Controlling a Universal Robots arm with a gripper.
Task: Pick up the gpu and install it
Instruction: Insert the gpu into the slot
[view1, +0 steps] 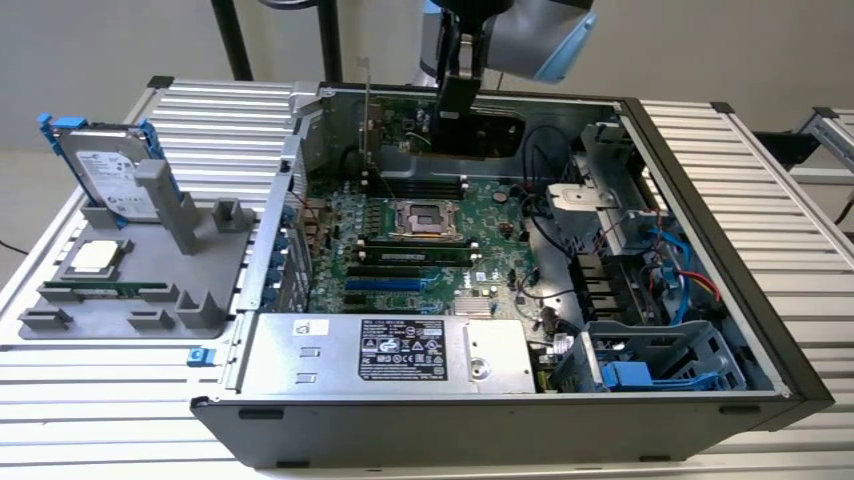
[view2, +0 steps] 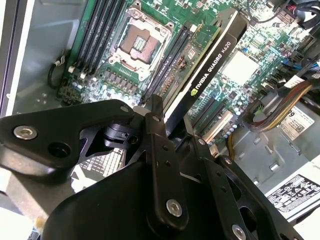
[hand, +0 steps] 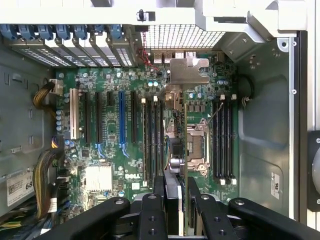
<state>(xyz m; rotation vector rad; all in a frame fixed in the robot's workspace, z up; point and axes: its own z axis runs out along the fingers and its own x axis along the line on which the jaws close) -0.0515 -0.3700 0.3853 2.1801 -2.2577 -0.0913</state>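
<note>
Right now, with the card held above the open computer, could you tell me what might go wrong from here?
1. The graphics card hangs over the processor socket and memory sticks, not the expansion slots; lowering here could strike them.
2. The end effector grips only the card's top edge, so it might tilt or slip.
3. Loose cables lie near the board and could snag.

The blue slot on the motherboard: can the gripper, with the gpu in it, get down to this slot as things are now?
Probably yes. The gripper holds the gpu above the open case, and the blue slot looks unoccupied.
</note>
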